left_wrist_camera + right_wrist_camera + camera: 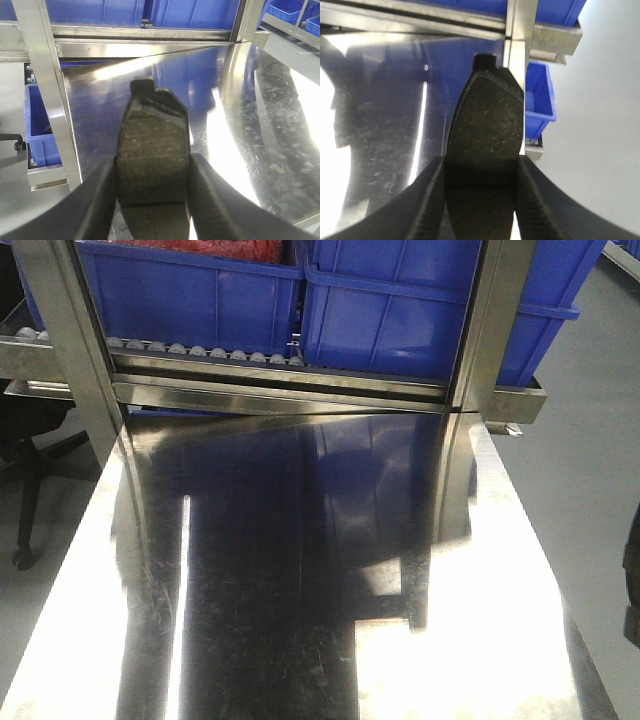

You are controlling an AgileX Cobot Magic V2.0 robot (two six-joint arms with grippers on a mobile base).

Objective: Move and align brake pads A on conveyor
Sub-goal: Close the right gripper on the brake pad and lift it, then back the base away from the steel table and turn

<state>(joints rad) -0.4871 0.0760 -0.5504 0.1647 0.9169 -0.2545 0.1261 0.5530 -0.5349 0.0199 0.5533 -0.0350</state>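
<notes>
Floor (585, 490): plain grey, to the right of the table.
Table (300, 570): shiny steel top with fine scratches, mirroring the rack and the blue bins.
Rack (280, 390): steel frame with rollers, along the far edge of the table.
Bins (190, 300): large, blue, side by side on the rack.
Left brake pad (152, 145): curved oblong, coarse grey-brown face, black backing edge with a tab at the far end; held above the table.
Right brake pad (485, 120): same shape, darker speckled face, groove across it near the grip; held above the table's right side.
Left gripper (153, 172): black ribbed fingers (100, 200) clamped on the left brake pad's long edges.
Right gripper (480, 170): fingers (427, 200) clamped likewise on the right brake pad.
</notes>
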